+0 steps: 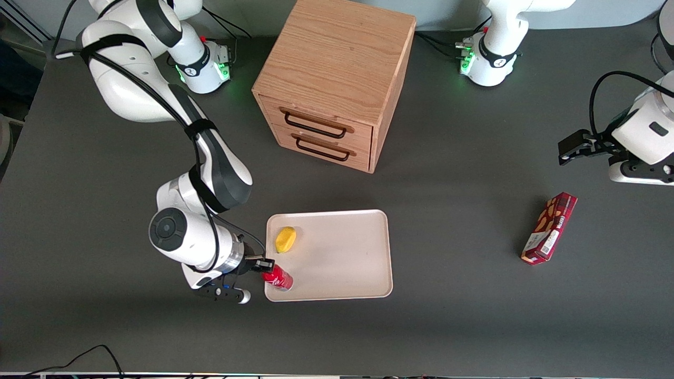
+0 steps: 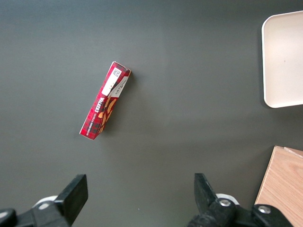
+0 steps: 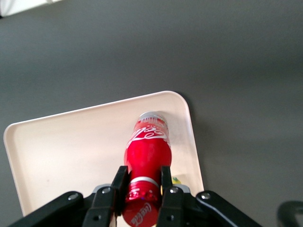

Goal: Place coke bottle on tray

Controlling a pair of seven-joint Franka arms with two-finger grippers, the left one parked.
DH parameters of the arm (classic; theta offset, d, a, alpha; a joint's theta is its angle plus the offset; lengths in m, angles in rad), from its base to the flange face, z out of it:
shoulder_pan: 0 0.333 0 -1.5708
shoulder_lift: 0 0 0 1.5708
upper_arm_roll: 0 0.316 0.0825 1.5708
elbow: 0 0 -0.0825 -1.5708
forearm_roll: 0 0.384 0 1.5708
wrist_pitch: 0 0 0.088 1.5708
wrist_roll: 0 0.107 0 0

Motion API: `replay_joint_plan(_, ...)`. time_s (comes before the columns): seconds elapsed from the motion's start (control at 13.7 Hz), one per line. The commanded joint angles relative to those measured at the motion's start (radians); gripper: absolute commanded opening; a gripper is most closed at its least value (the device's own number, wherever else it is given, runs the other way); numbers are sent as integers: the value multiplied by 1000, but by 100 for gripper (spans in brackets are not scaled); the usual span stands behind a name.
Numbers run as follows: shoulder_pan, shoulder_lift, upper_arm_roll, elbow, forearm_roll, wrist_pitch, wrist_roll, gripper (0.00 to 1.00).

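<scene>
The coke bottle is a small red bottle with a red cap and white lettering. It is at the corner of the cream tray nearest the front camera, toward the working arm's end. My right gripper is shut on the bottle's neck, just under the cap. In the right wrist view the black fingers press both sides of the bottle, whose silvery base is down over the tray close to its rim. I cannot tell whether the base touches the tray.
A small yellow object lies on the tray, farther from the front camera than the bottle. The wooden two-drawer cabinet stands farther back still. A dark red snack box lies toward the parked arm's end, also in the left wrist view.
</scene>
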Motion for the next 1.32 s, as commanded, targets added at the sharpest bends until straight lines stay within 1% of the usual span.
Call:
replay_joint_plan(0.0, 19, 26, -14, 50, -13, -2, 35, 0)
replay_joint_plan(0.07, 19, 26, -14, 50, -13, -2, 36, 0)
replay_joint_plan(0.15, 18, 24, -16, 50, -11, -2, 38, 20)
replay_joint_plan(0.22, 16, 21, -14, 51, -13, -2, 38, 61)
replay_joint_plan(0.29, 15, 12, -16, 53, -13, -2, 39, 77)
replay_joint_plan(0.37, 9, -3, -16, 57, -13, -2, 42, 100)
replay_joint_plan(0.59, 4, -75, -14, 67, -13, 3, 68, 100)
replay_joint_plan(0.8, -28, -225, -13, 48, -13, -23, 53, 100)
replay_joint_plan(1.1, -99, -431, -13, 17, -16, -365, 45, 100)
replay_joint_plan(1.17, -119, -472, -13, 11, -16, -450, 20, 100)
replay_joint_plan(1.24, -142, -508, -13, 8, -17, -526, -41, 100)
